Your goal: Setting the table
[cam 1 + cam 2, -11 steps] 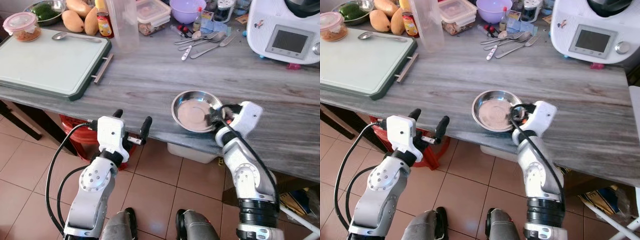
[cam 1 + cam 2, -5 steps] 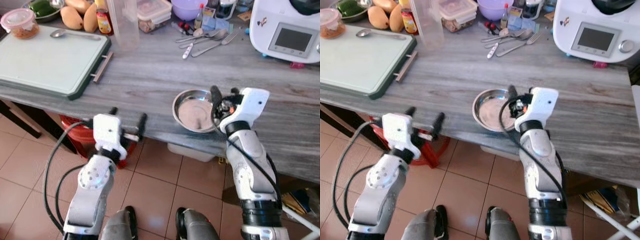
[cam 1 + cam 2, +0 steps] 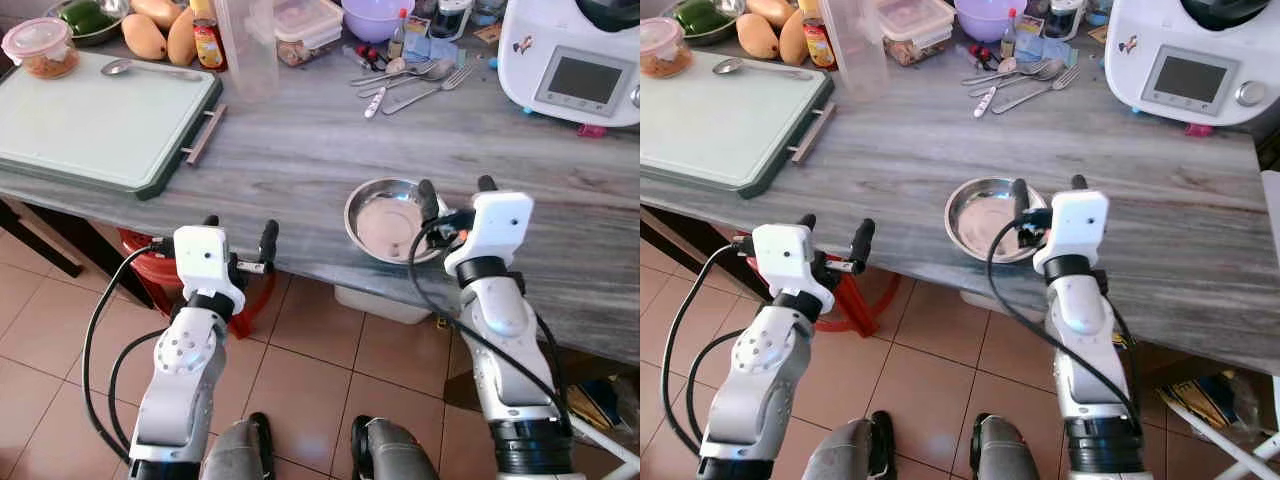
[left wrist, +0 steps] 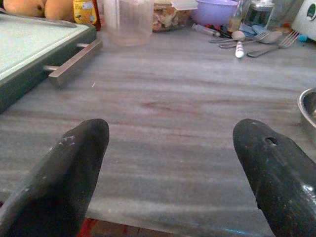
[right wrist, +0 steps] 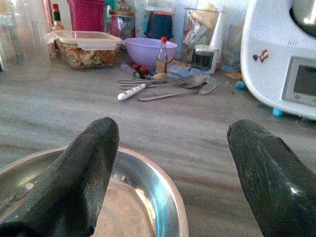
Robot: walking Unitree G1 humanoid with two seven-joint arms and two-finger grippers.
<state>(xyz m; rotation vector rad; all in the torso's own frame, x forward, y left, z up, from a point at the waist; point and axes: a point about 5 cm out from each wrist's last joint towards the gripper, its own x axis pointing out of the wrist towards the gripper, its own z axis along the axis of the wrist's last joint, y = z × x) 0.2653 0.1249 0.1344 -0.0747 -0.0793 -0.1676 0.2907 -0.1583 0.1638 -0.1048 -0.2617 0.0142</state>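
A round steel bowl (image 3: 385,222) sits empty near the front edge of the grey wooden table (image 3: 300,150). My right gripper (image 3: 457,190) stands open just above the bowl's right rim. One finger (image 5: 74,182) is over the bowl (image 5: 138,197) and the other is over bare table beside it. Nothing is between the fingers. My left gripper (image 3: 240,232) is open and empty. It hovers at the table's front edge, left of the bowl. A cluster of spoons and a fork (image 3: 405,82) lies at the back of the table.
A green-rimmed cutting board (image 3: 95,125) with a spoon (image 3: 150,71) fills the left side. At the back stand a clear jug (image 3: 247,45), mangoes (image 3: 160,38), food boxes (image 3: 305,25) and a purple bowl (image 3: 375,17). A white kitchen machine (image 3: 575,55) is at the back right.
My right gripper has lifted off the bowl's near right rim, and its fingers now stand spread above it. The bowl stayed put. The left arm drifted slightly left.
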